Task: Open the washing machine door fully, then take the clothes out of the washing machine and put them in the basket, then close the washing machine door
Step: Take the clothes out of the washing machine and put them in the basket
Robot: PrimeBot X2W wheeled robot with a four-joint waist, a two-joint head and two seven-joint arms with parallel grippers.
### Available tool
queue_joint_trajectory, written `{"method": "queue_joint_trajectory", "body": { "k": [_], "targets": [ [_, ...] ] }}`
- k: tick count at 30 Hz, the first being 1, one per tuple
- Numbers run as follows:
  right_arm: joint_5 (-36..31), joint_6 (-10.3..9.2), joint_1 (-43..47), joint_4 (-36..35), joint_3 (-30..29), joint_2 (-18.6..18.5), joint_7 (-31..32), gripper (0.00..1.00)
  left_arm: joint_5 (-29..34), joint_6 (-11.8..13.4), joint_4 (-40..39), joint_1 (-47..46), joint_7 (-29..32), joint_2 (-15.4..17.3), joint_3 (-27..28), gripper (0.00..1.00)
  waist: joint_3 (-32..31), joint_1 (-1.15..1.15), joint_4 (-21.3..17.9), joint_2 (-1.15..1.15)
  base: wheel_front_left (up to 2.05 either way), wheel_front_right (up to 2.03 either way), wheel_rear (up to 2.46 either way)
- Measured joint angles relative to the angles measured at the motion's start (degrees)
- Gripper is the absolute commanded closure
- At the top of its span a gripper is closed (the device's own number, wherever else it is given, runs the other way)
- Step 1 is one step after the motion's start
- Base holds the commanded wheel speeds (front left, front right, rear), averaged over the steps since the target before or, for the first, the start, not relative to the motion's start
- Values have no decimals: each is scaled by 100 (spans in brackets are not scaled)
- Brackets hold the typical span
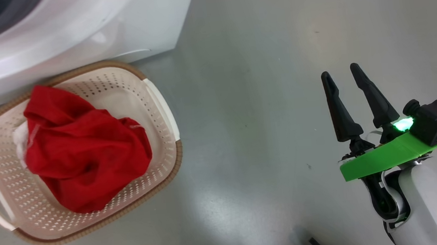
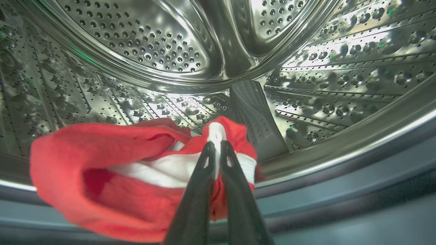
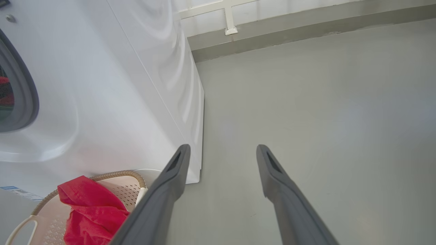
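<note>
Two dark fingers of the left gripper point(image 2: 215, 144) are pressed almost together, and a white fold of the second red garment point(image 2: 102, 170) is pinched between their tips near the centre of the left wrist view. This garment, red with a white band, is spread from the tips toward 8 o'clock, across the lower mouth of the perforated steel drum point(image 2: 153, 44). Whether it is lifted clear of the drum cannot be told. A grey drum paddle point(image 2: 255, 115) is seen just beyond the tips, at 1 o'clock from them.

In the head view the first red garment point(image 1: 84, 161) is heaped in the basket point(image 1: 1, 177), with a scrap of white shown at the heap's 9 o'clock edge. The basket is set on the grey floor point(image 1: 260, 93) at 9 o'clock in that view. It is just in front of the white washing machine point(image 1: 70, 28), which is seen at 11 o'clock.

The right gripper point(image 1: 340, 71) is held over bare floor at 4 o'clock in the head view, well apart from the basket. Its fingers are spread wide and nothing is held between them. In the right wrist view the machine's white front is seen at 10 o'clock, its grey rubber ring point(image 3: 24, 85) at 9 o'clock and the basket with its red heap at 7 o'clock.
</note>
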Motion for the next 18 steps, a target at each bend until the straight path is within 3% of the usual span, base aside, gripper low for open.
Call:
{"method": "queue_joint_trajectory", "body": {
  "k": [4,18],
  "targets": [
    [-45,0,4,10,-52,0,0,0,-165,-56,-363,337,-47,-118,88,100,-103,0,100,0,0,0,0],
    [-311,0,277,76,-248,-1,0,0,-810,-443,-3107,2358,-65,-781,872,100,-548,0,520,0,0,0,0]
  ]
}}
